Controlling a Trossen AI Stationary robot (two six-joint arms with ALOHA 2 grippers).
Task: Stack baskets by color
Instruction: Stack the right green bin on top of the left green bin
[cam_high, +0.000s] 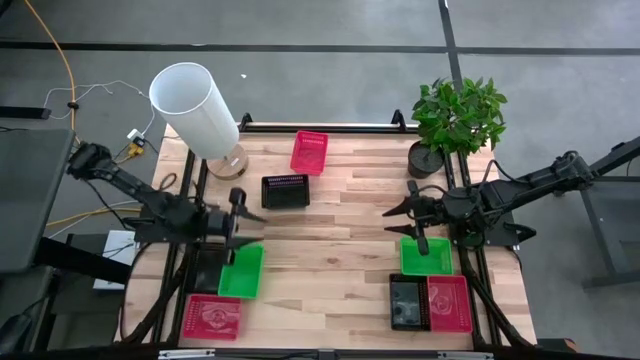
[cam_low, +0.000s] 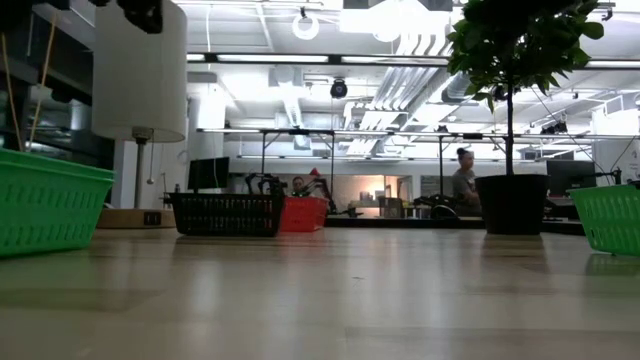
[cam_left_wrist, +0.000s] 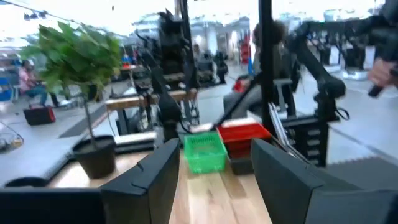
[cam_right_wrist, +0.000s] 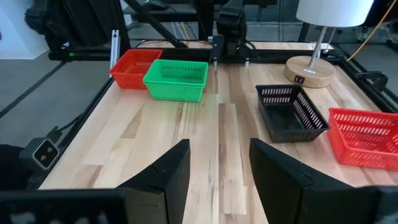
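Small mesh baskets lie on the wooden table. At the left near side rest a green basket (cam_high: 242, 270) (cam_right_wrist: 176, 79) and a red one (cam_high: 213, 316) (cam_right_wrist: 135, 67). A black basket (cam_high: 285, 190) (cam_right_wrist: 291, 112) and a red one (cam_high: 309, 152) (cam_right_wrist: 360, 137) sit at the far middle. At the right near side are a green basket (cam_high: 426, 255) (cam_left_wrist: 205, 152), a black one (cam_high: 408, 302) and a red one (cam_high: 449, 302). My left gripper (cam_high: 240, 215) (cam_left_wrist: 214, 186) hovers open just beyond the left green basket. My right gripper (cam_high: 405, 212) (cam_right_wrist: 219, 174) hovers open beyond the right green basket.
A white lamp (cam_high: 195, 108) stands at the far left and a potted plant (cam_high: 455, 125) at the far right. A dark rectangular shape (cam_high: 205, 268) lies beside the left green basket; I cannot tell what it is. Bare wood (cam_high: 330, 250) spans the table's middle.
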